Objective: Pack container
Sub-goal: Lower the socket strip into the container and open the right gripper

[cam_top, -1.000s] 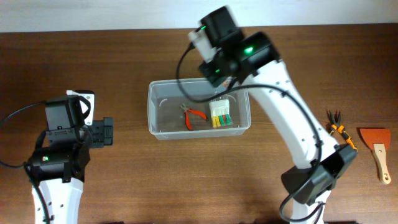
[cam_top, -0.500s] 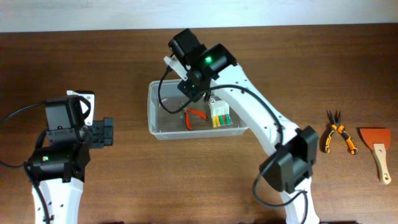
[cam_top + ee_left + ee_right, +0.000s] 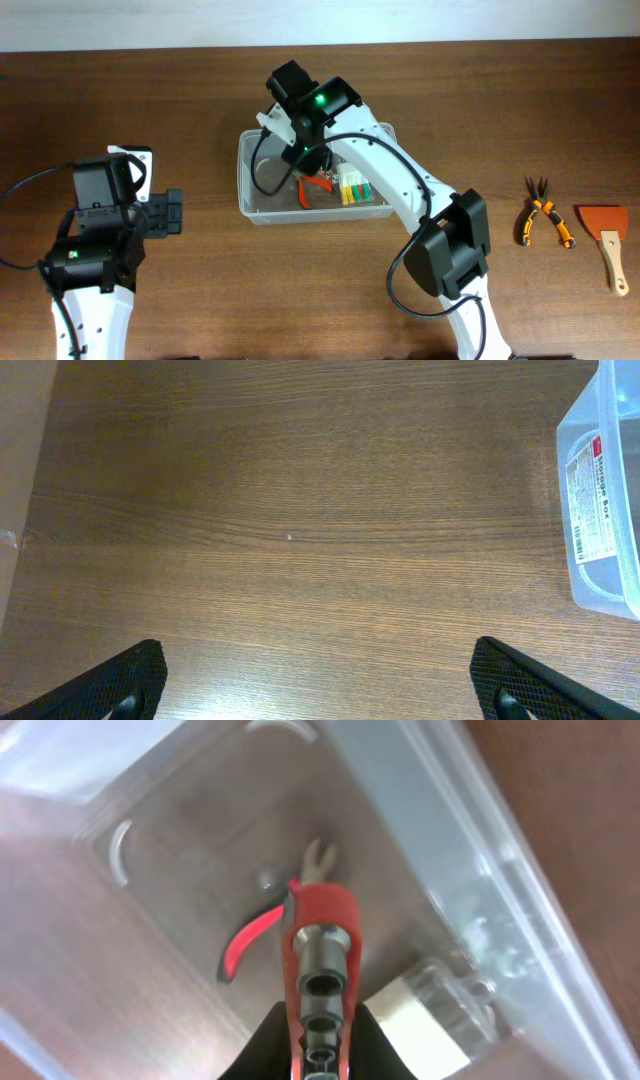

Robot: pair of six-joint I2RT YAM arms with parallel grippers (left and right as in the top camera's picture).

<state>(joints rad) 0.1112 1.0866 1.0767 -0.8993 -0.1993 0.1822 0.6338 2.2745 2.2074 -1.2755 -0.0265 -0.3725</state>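
Note:
The container [image 3: 250, 196] is a clear plastic bin at the table's middle. It holds small red-handled pliers [image 3: 316, 187] and a white box with coloured pieces [image 3: 353, 188]. My right gripper [image 3: 318, 1040] is shut on a red rail of metal sockets [image 3: 320, 955] and holds it over the bin, above the pliers [image 3: 262, 925]. In the overhead view the right wrist [image 3: 300, 100] sits over the bin's back left part. My left gripper [image 3: 320, 690] is open and empty over bare wood, left of the container [image 3: 600, 490].
Orange-handled pliers [image 3: 541, 214] and an orange scraper with a wooden handle [image 3: 606, 235] lie at the far right of the table. The right arm [image 3: 400, 190] reaches across the bin from the front right. The left arm [image 3: 100, 240] stands at the left.
My right arm has swung left and down over the bin, carrying the socket rail. The left arm has not moved.

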